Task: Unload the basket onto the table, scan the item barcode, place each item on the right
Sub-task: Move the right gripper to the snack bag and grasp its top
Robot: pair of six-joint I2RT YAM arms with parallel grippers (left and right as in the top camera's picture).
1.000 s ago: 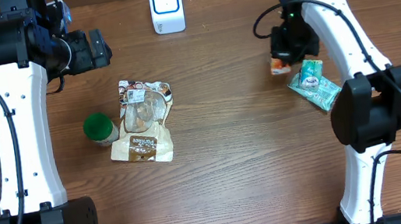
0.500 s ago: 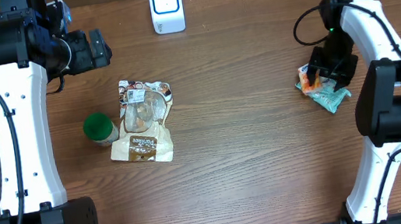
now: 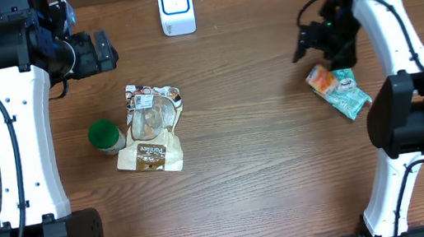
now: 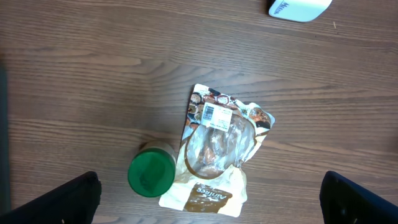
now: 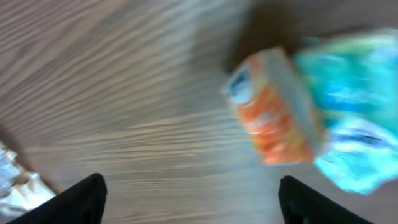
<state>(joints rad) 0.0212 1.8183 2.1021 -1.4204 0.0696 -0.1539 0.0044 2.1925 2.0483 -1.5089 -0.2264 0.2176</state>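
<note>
Hovering my right gripper (image 5: 196, 194) with fingers spread and empty — the orange carton (image 3: 320, 80) lies well right of the scanner (image 3: 176, 7), touching a teal packet (image 3: 347, 93). My left gripper (image 3: 107, 50) gapes wide too.

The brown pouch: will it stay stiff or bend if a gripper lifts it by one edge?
Probably it bends: the pouch looks like thin, wrinkled film. Its glossy surface may slip in a light grip. The contents seen through its clear front could shift and make it sag.
</note>
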